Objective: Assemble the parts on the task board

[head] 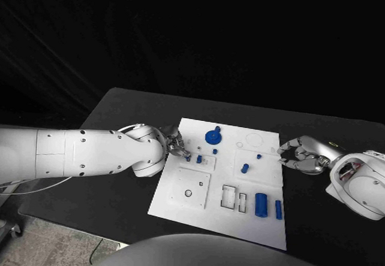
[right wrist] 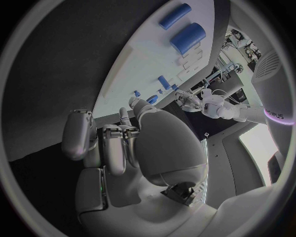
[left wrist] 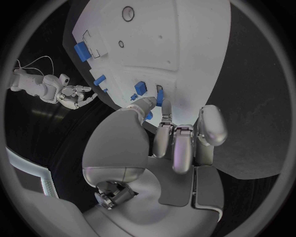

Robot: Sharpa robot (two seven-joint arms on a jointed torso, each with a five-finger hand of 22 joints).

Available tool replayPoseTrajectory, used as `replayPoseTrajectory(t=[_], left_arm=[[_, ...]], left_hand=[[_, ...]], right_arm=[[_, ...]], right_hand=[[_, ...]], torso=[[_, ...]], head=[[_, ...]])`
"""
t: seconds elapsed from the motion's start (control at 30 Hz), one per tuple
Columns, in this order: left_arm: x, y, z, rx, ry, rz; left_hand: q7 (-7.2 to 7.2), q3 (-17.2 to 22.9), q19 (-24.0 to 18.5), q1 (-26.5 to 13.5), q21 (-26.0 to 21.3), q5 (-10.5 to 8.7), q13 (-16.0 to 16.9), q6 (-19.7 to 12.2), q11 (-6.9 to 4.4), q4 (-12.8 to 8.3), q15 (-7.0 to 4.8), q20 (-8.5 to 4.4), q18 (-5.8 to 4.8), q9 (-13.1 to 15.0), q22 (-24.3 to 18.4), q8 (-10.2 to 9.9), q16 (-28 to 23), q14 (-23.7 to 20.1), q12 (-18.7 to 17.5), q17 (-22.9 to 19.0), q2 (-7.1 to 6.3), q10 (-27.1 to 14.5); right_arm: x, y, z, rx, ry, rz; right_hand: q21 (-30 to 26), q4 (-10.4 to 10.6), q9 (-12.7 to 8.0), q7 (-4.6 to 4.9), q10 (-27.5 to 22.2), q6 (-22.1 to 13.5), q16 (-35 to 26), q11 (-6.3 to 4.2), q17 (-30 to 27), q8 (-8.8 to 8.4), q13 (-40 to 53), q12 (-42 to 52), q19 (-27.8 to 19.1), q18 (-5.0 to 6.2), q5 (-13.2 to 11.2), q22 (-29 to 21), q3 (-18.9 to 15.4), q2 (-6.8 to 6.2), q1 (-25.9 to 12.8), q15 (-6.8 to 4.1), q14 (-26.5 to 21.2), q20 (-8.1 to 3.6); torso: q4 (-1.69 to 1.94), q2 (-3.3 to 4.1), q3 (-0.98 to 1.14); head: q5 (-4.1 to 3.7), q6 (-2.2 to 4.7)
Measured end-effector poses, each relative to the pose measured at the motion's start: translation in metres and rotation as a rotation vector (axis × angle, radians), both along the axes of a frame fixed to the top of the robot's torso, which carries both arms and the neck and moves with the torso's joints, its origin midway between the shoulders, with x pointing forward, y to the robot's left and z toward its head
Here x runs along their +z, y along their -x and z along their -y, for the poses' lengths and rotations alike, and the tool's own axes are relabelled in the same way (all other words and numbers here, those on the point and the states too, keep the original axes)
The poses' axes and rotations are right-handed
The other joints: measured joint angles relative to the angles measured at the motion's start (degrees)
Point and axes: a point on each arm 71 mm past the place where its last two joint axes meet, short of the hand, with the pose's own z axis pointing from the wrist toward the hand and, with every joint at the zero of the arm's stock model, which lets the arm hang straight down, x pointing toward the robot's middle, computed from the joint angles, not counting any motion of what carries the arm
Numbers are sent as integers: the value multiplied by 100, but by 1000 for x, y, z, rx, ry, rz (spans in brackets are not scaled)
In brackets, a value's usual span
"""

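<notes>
Task board, white, mid-table: left hand at its left edge pinching a small blue peg, seating apparently under way, next pressing it straight down; right hand off its right edge, curled, empty.

Task board: white. Parts: blue. Table: black. Left hand and right hand: silver.
</notes>
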Motion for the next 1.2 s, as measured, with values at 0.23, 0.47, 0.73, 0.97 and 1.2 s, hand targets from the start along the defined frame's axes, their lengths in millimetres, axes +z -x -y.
replayPoseTrajectory(t=[0.23,0.47,0.73,0.97,1.2], left_arm=[[0,0,1,-1,1,-1],[0,0,0,-1,1,-3],[-1,0,1,-2,1,-5],[-1,1,1,-5,4,-12],[-3,3,1,-9,6,-25]], left_hand=[[0,-6,0,-4,0,-12,0,0,0,6,0,0,0,-1,0,0,0,0,0,0,-4,0],[0,-8,0,-3,0,-1,0,1,0,7,0,0,0,-6,0,-2,0,0,0,2,-3,0],[0,-9,0,4,0,-79,0,1,0,57,0,0,0,-5,0,-4,0,0,0,5,4,0],[-3,-38,0,4,0,-206,0,3,0,117,0,0,0,-34,0,-6,0,0,0,4,4,0],[11,-47,0,4,0,-223,0,28,0,126,0,0,1,-39,0,-26,0,0,0,4,4,0]], right_arm=[[0,0,0,0,-1,-1],[-1,0,0,-1,-2,-2],[-1,0,0,-1,-3,-3],[-1,0,0,-2,-3,-3],[-1,0,0,-2,-3,-4]], right_hand=[[0,0,-6,0,0,0,0,0,0,0,1,0,0,0,0,-1,0,0,0,0,0,0],[0,0,-6,0,0,0,0,0,-1,0,2,0,0,0,0,-1,0,0,0,0,0,0],[0,0,-6,0,0,0,0,0,-2,0,4,0,0,0,0,-2,0,0,0,0,0,0],[0,0,-6,0,0,0,0,0,-2,0,-1,0,0,0,0,-2,0,0,0,0,0,0],[0,0,-5,0,0,0,0,0,-3,0,-1,0,0,0,0,-3,0,0,0,0,0,0]], torso=[[1,0,-3],[1,-1,-1],[-1,-1,-1],[0,-1,-1],[2,0,-1]], head=[[5,0],[7,0],[1,0],[-7,0],[-4,0]])
